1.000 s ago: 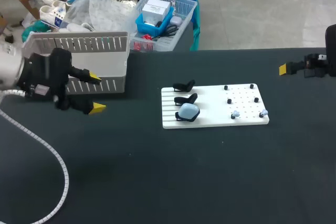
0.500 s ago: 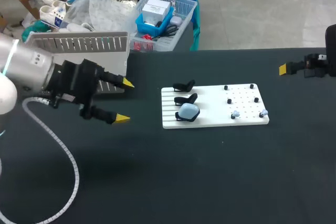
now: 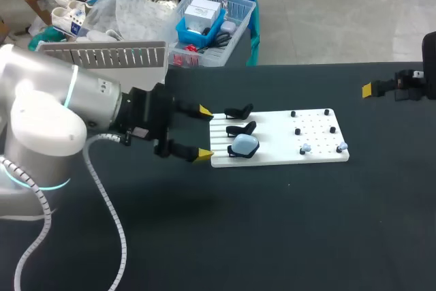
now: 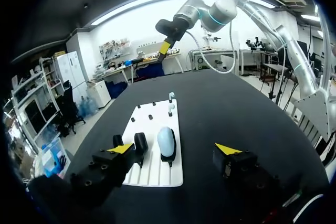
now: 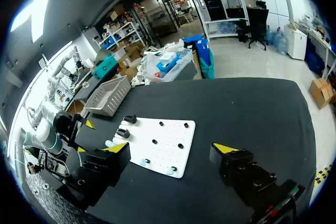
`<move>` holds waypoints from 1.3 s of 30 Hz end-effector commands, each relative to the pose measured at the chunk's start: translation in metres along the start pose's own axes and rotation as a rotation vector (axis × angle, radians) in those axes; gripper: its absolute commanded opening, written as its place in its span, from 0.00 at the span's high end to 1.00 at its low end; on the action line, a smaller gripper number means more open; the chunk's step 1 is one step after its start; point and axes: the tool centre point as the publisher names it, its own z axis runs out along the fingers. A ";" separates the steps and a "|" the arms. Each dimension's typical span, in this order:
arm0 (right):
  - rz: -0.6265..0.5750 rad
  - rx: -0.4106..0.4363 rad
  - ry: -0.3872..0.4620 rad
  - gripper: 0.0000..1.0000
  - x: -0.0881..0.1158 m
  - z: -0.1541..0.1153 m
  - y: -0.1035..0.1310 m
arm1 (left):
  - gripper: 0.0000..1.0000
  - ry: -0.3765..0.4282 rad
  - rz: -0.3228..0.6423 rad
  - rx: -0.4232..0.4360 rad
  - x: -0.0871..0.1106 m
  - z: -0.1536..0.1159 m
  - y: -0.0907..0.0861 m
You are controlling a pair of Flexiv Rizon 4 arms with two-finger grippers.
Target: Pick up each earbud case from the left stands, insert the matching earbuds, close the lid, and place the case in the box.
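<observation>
While the left gripper (image 3: 204, 133) had hung beside the grey slatted box (image 3: 102, 53) a second earlier, it had since travelled across the dark table (image 3: 286, 236) and now sat at the left edge of the white board (image 3: 272, 142), its yellow-tipped fingers spread wide and holding nothing, much as they had been throughout the move. The arm's pale body now hid most of the box, of which only the upper rim showed. The light blue earbud case (image 3: 244, 144) had not shifted: it rested on the nearest of the three black stands, with the other two stands (image 3: 239, 119) in a row behind it. From the left wrist view the case (image 4: 166, 142) lay just ahead of the parted fingers, untouched. Two light blue earbuds (image 3: 323, 147) stayed on the board's near right corner, with small black pieces (image 3: 298, 131) dotted behind them. The right gripper (image 5: 170, 148) had kept its place at the table's far right, well apart from the board, its fingers likewise apart and empty.
</observation>
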 end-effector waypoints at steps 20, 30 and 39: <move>0.000 0.000 0.000 0.00 0.000 0.000 0.000 | 0.00 0.010 -0.176 -0.047 0.010 0.045 0.008; 0.000 0.000 0.000 0.00 0.000 0.000 0.000 | 0.00 0.027 -0.177 -0.019 0.022 0.051 0.009; 0.000 0.000 0.000 0.00 0.000 0.000 0.000 | 0.03 0.043 -0.207 -0.010 0.027 0.059 0.013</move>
